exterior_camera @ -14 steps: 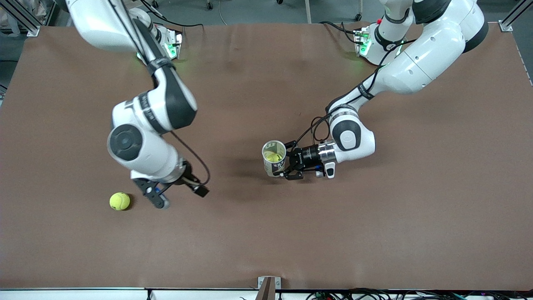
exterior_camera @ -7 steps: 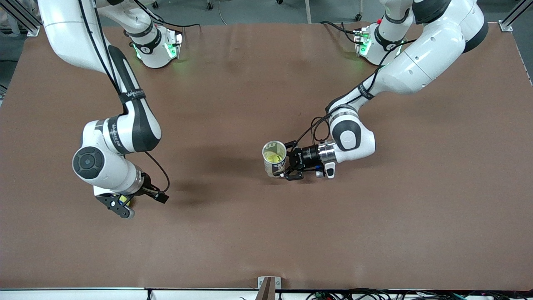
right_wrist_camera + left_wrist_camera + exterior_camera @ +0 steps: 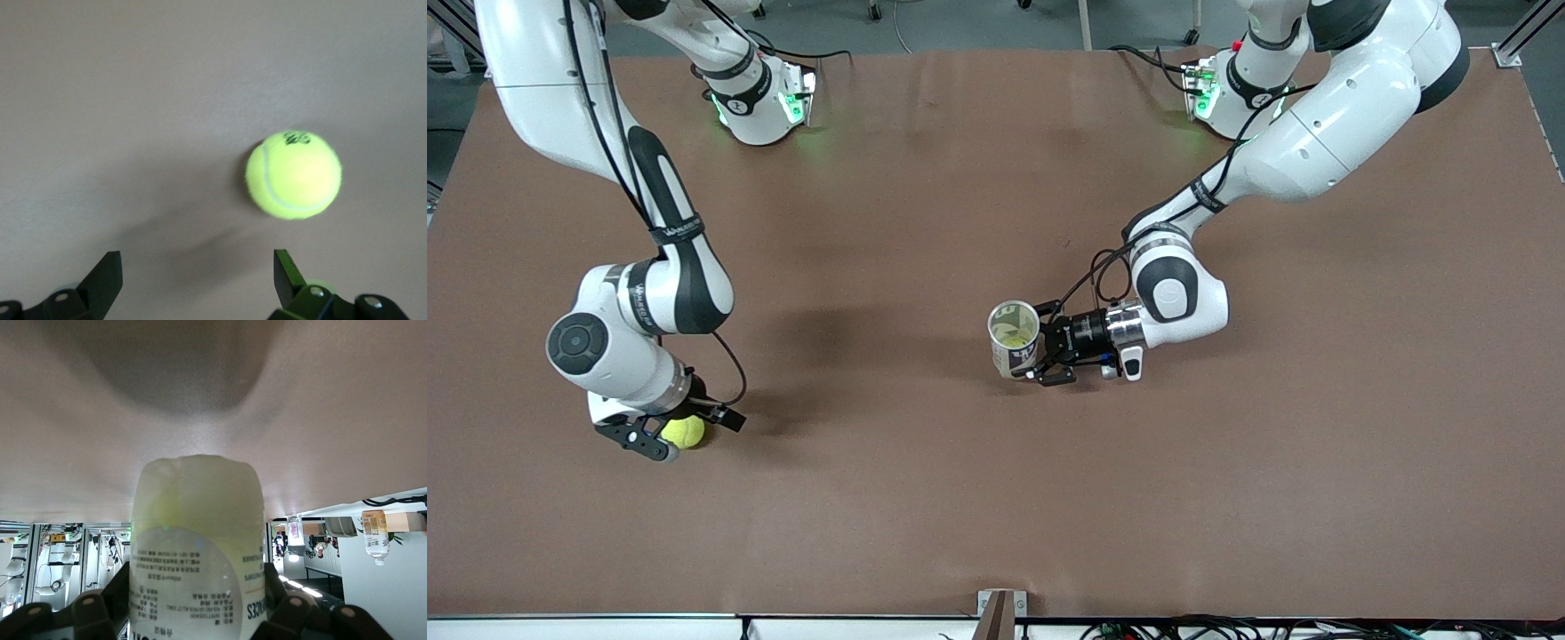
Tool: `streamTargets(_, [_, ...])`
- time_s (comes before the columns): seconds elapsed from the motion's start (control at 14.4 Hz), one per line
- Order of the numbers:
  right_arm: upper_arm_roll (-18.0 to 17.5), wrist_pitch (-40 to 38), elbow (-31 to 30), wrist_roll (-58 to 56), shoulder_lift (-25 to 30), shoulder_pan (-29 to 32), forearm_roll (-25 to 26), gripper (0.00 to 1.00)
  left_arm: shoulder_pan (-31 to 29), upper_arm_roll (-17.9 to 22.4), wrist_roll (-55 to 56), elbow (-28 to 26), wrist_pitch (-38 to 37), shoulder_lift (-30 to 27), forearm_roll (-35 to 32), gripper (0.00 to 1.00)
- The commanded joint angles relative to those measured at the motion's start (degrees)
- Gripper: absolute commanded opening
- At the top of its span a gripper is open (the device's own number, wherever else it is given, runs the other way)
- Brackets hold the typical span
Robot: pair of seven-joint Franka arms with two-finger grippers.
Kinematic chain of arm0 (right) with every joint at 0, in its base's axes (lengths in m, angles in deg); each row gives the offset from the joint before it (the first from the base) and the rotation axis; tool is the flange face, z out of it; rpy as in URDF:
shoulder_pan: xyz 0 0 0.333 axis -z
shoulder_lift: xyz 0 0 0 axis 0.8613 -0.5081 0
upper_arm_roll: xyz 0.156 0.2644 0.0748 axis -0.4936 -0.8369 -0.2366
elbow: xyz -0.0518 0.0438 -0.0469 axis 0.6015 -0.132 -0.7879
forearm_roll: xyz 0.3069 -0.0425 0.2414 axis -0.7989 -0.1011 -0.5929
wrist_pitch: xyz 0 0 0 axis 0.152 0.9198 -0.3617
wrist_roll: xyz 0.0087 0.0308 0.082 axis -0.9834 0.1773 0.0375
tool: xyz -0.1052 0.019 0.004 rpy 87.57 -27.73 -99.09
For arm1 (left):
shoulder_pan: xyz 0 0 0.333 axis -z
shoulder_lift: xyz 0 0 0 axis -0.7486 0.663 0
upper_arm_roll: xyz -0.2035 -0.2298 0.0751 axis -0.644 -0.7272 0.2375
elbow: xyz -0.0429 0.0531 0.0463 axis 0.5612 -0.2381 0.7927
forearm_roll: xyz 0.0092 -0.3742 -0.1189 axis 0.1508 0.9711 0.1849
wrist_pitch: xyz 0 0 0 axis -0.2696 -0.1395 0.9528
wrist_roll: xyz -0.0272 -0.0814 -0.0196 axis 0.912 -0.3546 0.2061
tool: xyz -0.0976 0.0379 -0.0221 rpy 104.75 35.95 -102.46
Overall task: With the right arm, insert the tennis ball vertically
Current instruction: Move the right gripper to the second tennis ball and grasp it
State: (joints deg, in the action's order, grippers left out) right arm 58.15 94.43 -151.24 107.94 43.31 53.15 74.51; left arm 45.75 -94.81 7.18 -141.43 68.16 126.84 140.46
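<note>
1 tennis ball point(image 3: 684, 432) on table, 1 tube point(image 3: 1014, 339) (clear can), 2 arms.

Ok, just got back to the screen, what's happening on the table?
The right gripper, fingers open, is over the tennis ball lying on the table toward the right arm's end, not yet gripping it. The left gripper is at the clear ball can, which stands upright mid-table with its mouth open.
</note>
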Motion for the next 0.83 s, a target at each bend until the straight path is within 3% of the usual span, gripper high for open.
streamTargets(0.0, [-1.2, 0.8, -1.5, -4.9, 1.6, 2.7, 1.6, 1.0, -0.2, -0.4, -1.5, 0.6, -0.4, 0.5, 1.5, 0.78])
streamTargets(0.28, [-1.2, 3.3, -1.0, -7.5, -0.2, 5.3, 5.4, 1.0, -0.1, -0.3, -1.5, 0.6, -0.4, 0.6, 1.5, 0.76])
streamTargets(0.69, [-1.2, 8.0, -1.0, -9.0, -3.5, 6.7, 5.5, 1.0, 0.5, -0.3, -1.7, 2.2, -0.4, 2.0, 1.5, 0.76])
streamTargets(0.76, [-1.2, 8.6, -1.1, -9.6, -3.6, 7.1, 5.5, 0.94, 0.6, -0.3, -2.0, 2.6, -0.4, 2.4, 1.5, 0.76])
